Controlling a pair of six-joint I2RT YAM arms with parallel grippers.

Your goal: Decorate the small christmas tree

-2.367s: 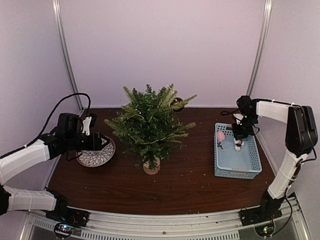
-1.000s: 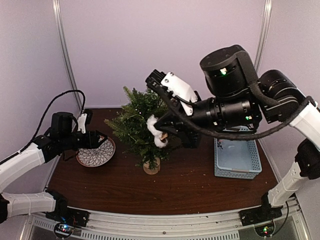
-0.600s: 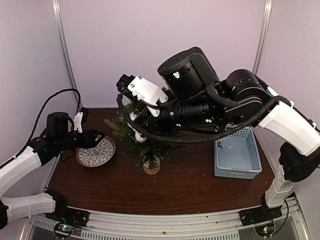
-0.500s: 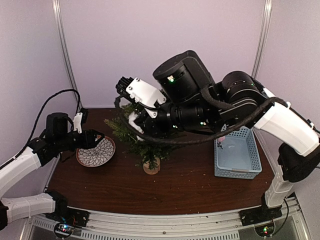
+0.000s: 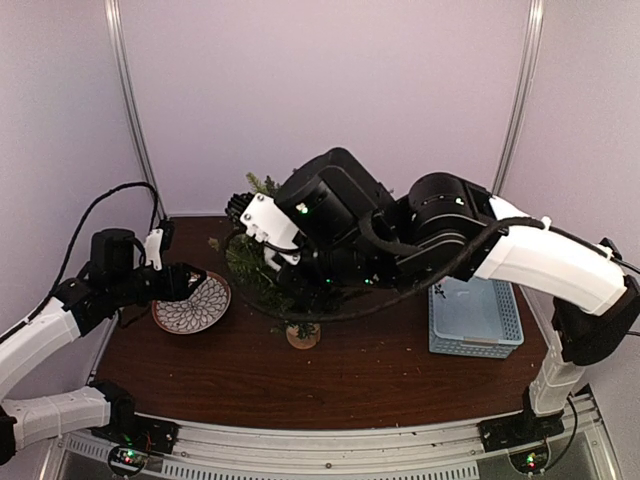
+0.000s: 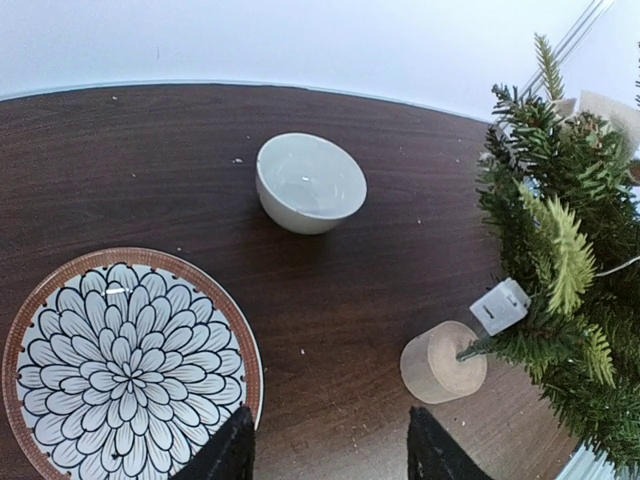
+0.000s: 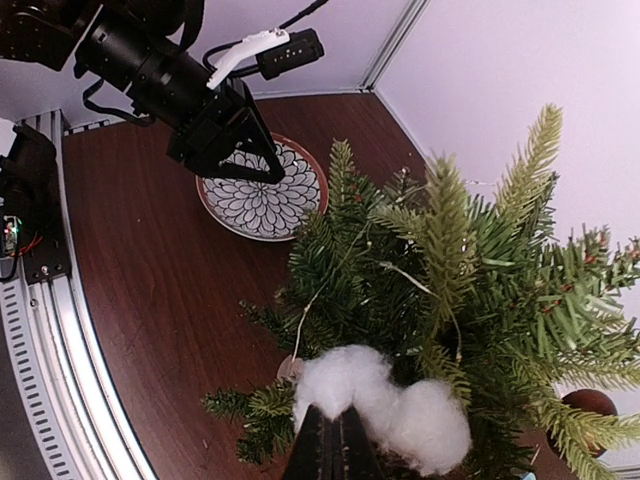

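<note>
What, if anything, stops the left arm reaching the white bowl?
Likely nothing, so probably yes. The left fingers, open, hover by the patterned plate. Nothing stands on the table between them and the white bowl. The small christmas tree stands off to one side.

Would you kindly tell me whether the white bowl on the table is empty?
Empty: in the left wrist view the white bowl shows only a bare, glossy inside.

right arm (image 5: 540,255) reaches far left, right tool (image 7: 330,430) pinched on a cotton puff (image 7: 385,405) — left tool (image 6: 330,455) hovers, jaws parted.
</note>
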